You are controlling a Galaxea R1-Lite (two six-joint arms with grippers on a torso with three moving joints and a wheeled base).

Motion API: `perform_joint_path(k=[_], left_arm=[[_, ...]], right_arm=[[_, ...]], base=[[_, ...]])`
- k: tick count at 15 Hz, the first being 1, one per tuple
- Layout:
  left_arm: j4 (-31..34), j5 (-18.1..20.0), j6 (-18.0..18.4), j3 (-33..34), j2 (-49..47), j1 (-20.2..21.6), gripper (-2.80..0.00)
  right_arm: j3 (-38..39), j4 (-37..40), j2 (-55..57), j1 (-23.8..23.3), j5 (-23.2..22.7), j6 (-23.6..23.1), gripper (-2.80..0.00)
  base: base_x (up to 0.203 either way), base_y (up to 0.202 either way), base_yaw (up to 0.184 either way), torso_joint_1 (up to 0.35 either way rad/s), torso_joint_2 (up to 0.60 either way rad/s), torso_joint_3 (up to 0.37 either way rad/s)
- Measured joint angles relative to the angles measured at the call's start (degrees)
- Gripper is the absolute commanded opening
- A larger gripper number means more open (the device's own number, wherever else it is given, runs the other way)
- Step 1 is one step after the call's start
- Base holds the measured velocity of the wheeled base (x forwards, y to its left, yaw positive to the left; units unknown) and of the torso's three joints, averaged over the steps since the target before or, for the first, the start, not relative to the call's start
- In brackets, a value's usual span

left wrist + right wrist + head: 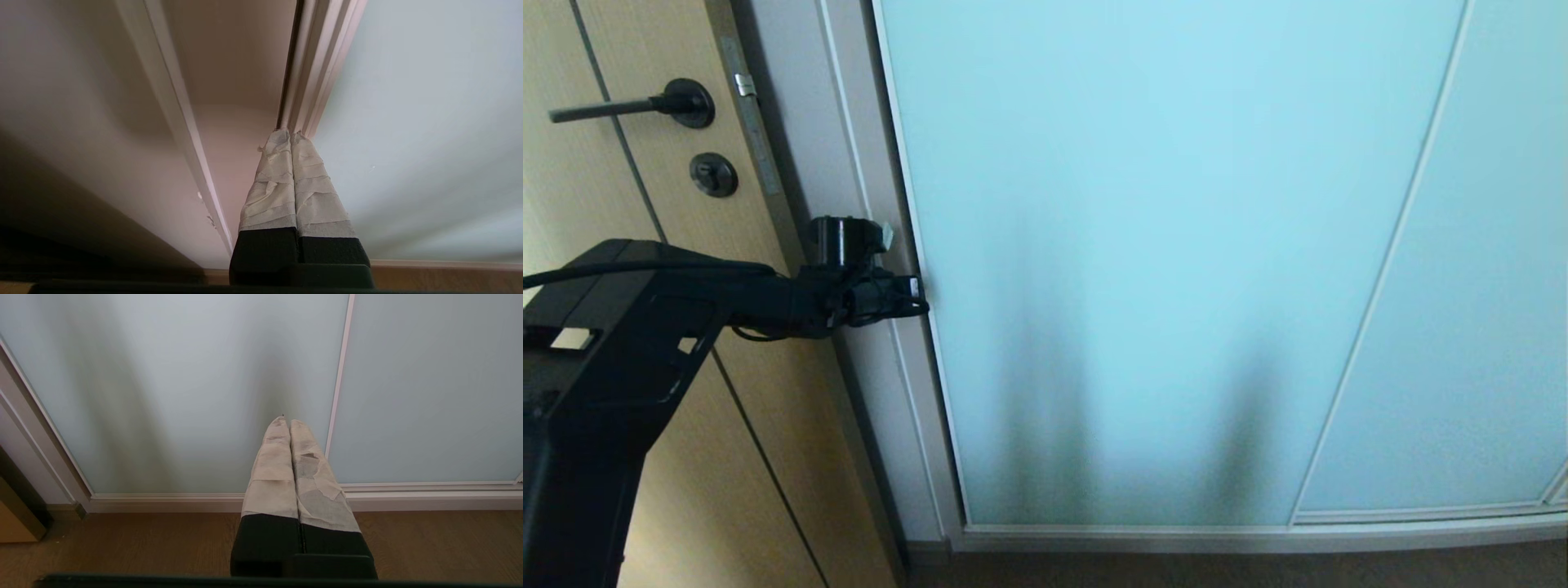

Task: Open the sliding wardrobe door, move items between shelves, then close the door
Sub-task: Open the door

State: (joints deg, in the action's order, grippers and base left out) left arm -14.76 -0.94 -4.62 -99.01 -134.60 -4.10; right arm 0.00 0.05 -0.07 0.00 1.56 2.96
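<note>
The sliding wardrobe door (1160, 261) is a tall frosted pale-blue glass panel in a slim silver-white frame, and it stands closed. My left gripper (916, 292) reaches in from the left, shut, with its tips at the door's left frame edge (310, 81). In the left wrist view the left gripper (291, 132) has its taped fingers pressed together against the groove between frame and white jamb. My right gripper (288, 421) is shut and empty, low in front of the glass (184, 396). The items and shelves are hidden behind the door.
A tan wood door (629, 204) with a black lever handle (629, 106) stands to the left of the white jamb (849, 163). A second glass panel (1486, 286) lies to the right. Brown wood floor (122, 543) runs below the bottom track (429, 494).
</note>
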Motion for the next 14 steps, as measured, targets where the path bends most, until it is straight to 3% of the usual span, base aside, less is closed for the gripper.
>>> perform_joint_path(k=[14], left_arm=[[0.02,-0.08,0.22,-3.04,-3.46,-2.73,-2.8]], right_arm=[[0.0,0.02,0.0,0.0,0.0,0.01,-2.8]], base=[[0.0,0.0,0.0,0.0,0.0,0.0]])
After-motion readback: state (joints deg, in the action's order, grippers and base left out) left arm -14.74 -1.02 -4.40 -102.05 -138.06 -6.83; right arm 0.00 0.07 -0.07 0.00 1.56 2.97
